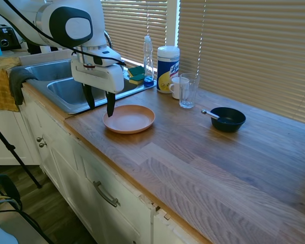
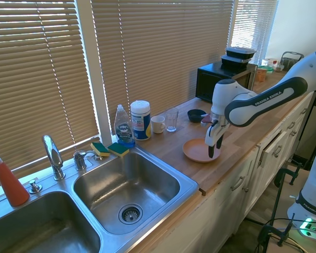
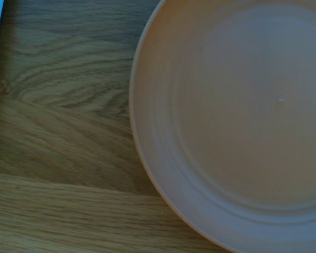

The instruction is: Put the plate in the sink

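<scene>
One plate [image 1: 129,119], two sink [image 2: 124,195] basins

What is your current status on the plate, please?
Fingers open, above plate, near its rim. Plate flat on counter, not lifted. Sink basin empty, nothing in the way.

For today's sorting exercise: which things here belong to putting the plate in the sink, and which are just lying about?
Belongs to the job:
plate
sink
claw, open above the plate, near its rim

Just lying about:
blue bowl
glass
mug
soap bottle
sponges
</scene>
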`<state>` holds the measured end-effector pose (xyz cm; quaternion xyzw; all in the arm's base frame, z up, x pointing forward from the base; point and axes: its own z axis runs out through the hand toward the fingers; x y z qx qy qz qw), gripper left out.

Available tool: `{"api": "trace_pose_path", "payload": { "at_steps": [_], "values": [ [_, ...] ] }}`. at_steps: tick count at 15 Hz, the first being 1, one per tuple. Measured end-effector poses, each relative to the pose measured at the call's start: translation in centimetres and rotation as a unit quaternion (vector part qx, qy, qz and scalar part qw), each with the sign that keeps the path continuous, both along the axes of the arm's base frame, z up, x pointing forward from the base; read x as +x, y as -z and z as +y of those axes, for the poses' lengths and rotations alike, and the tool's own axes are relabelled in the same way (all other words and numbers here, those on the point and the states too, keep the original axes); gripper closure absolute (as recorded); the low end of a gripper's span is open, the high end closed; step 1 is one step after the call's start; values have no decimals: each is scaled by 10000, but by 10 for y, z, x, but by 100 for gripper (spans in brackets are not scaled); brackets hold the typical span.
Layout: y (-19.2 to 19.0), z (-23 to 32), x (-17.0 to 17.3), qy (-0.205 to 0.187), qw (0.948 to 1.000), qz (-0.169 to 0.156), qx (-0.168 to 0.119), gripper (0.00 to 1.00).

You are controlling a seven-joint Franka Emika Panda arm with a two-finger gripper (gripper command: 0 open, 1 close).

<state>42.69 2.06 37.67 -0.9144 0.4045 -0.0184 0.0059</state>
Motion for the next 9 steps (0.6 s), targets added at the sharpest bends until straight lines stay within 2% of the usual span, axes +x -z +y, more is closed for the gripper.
{"api": "trace_pose_path", "payload": {
  "at_steps": [5,9],
  "values": [
    [-5,-4,4,66,10000,-69,-1,0],
    [-17,-43,22,492,9983,-297,40,0]
  ]
}}
